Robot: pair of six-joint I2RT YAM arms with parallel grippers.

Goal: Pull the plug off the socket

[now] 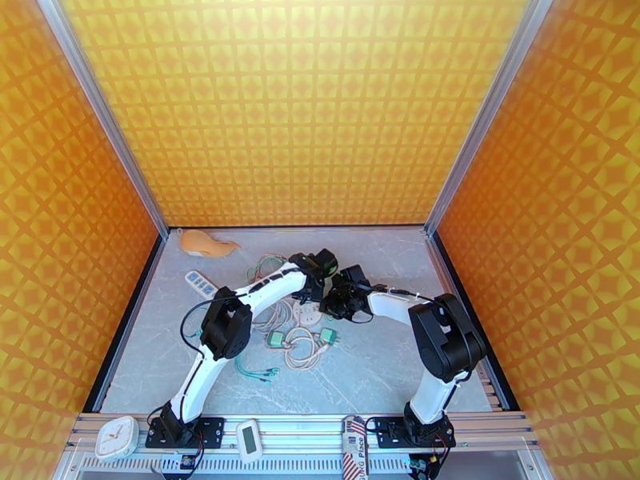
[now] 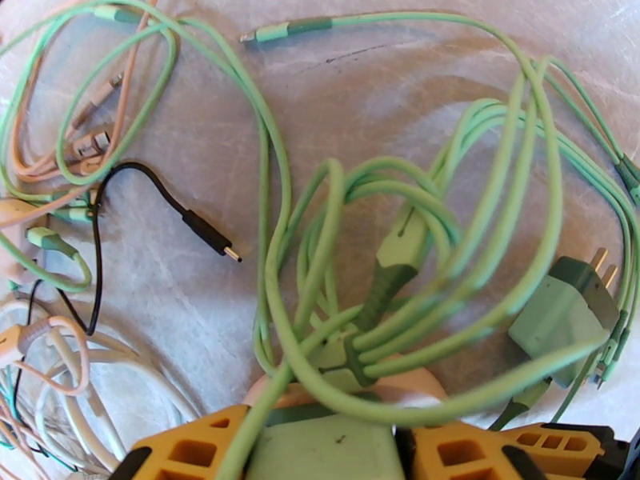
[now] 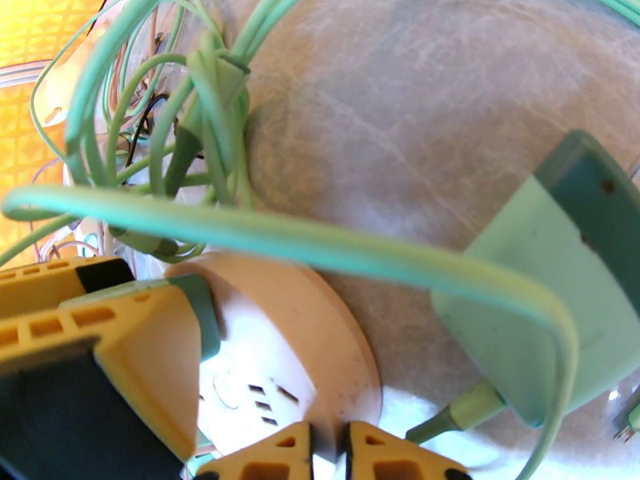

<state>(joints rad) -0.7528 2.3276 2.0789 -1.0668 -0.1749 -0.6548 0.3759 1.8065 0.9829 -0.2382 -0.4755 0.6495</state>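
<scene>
Both arms meet mid-table (image 1: 400, 358), over the cable pile. Left gripper (image 2: 320, 443) has its yellow fingers (image 2: 192, 451) clamped on either side of the mint-green plug (image 2: 324, 454), jaws narrow and both pads touching the plug body. The plug sits on the face of the round pinkish socket (image 2: 268, 387); can't tell whether the prongs are still seated. Right gripper (image 3: 342, 448) is nearly closed, fingertips (image 3: 280, 456) pinching the near rim of the socket (image 3: 296, 330). Empty slot holes show on the socket face just beside that pinch. In the right wrist view the plug is at the socket's left edge, with the left gripper's finger on it. In the top view the socket (image 1: 308, 314) lies between the two grippers, left gripper (image 1: 320, 270) on its far side, right gripper (image 1: 344, 296) on its right. Green cables (image 2: 448, 194) loop loosely over the plug and socket. A loose green adapter (image 2: 560, 314) lies prongs-up just right of the socket, and a black USB-C cable (image 2: 204, 232) to its left.
</scene>
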